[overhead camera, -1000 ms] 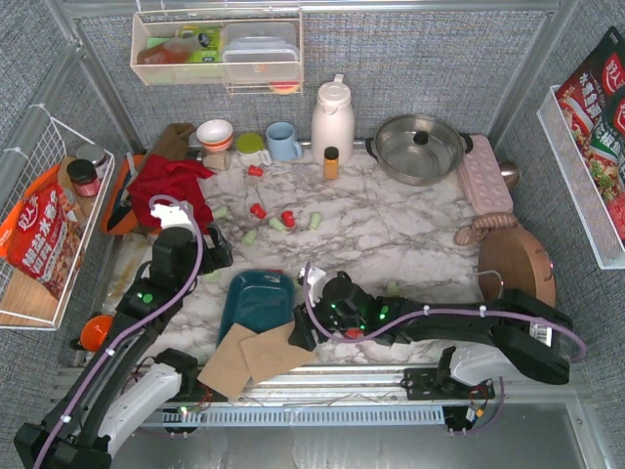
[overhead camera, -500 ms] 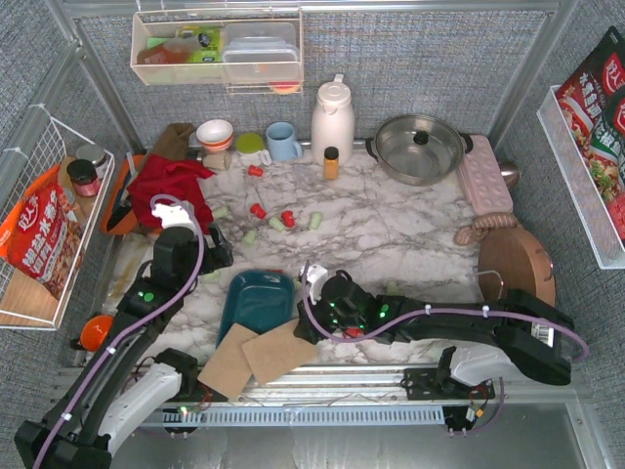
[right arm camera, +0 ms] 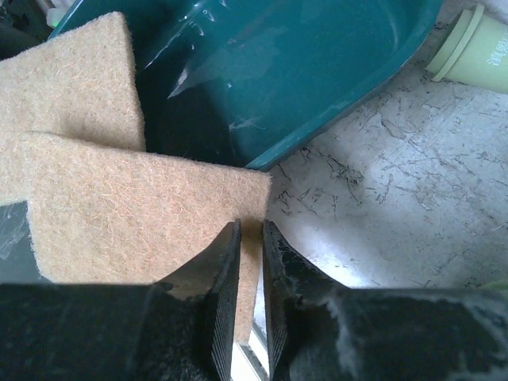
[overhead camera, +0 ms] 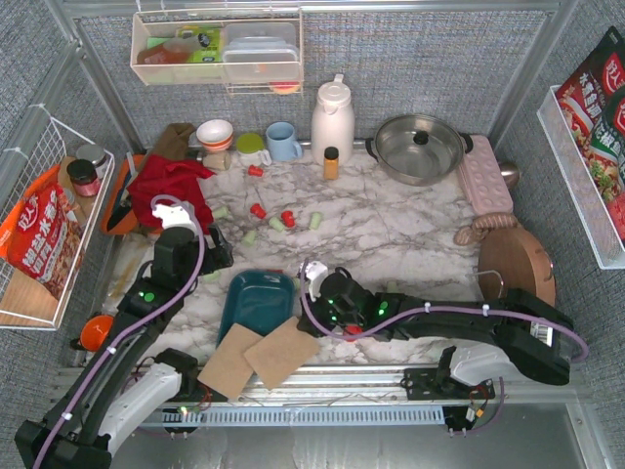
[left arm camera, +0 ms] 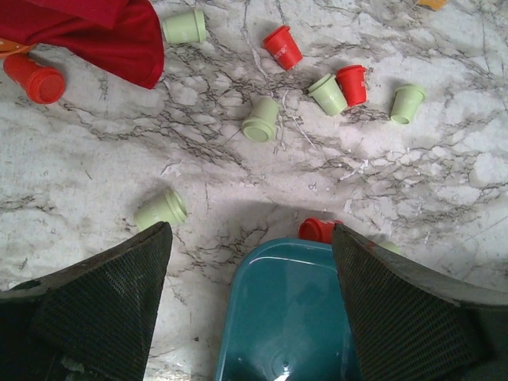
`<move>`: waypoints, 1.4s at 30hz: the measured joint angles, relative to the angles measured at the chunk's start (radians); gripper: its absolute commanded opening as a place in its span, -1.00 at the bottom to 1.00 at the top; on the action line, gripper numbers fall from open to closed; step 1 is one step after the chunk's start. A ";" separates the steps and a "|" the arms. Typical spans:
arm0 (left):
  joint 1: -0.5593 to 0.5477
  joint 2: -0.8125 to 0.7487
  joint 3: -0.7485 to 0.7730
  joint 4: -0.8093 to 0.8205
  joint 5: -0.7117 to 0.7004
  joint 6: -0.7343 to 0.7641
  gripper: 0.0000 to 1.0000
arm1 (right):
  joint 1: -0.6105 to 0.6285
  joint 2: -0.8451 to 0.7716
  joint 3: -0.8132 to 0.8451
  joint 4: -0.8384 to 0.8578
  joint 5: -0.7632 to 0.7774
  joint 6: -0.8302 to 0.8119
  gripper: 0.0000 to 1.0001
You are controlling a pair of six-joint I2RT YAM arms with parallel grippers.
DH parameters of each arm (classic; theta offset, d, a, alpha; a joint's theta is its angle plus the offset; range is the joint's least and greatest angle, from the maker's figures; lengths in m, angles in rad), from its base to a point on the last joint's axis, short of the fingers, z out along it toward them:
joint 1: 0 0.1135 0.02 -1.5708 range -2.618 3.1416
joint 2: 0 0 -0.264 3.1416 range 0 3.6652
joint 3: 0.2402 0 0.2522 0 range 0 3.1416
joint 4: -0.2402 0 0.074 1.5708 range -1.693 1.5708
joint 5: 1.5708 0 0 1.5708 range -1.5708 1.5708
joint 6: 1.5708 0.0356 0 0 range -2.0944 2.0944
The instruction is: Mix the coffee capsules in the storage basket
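Observation:
The storage basket is a dark teal tray, empty, near the table's front. Red and pale green coffee capsules lie scattered on the marble beyond it. The left wrist view shows a red one, a green one, and a red one touching the basket's far rim. My left gripper hangs open off the basket's far left corner. Low at the basket's near right corner, my right gripper is shut on the edge of a brown fibre mat.
A second brown mat overlaps the basket's near end. One green capsule lies right of the basket. A red cloth, cups, a white jug, an amber bottle and a pot line the back.
My right gripper's jaws have narrowed onto the mat's edge, and the mat has shifted slightly. The left arm has not moved.

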 measured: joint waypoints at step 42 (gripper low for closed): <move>0.000 0.003 -0.007 0.002 -0.003 0.004 0.83 | -0.141 -0.112 0.066 -0.155 0.242 -0.194 -1.00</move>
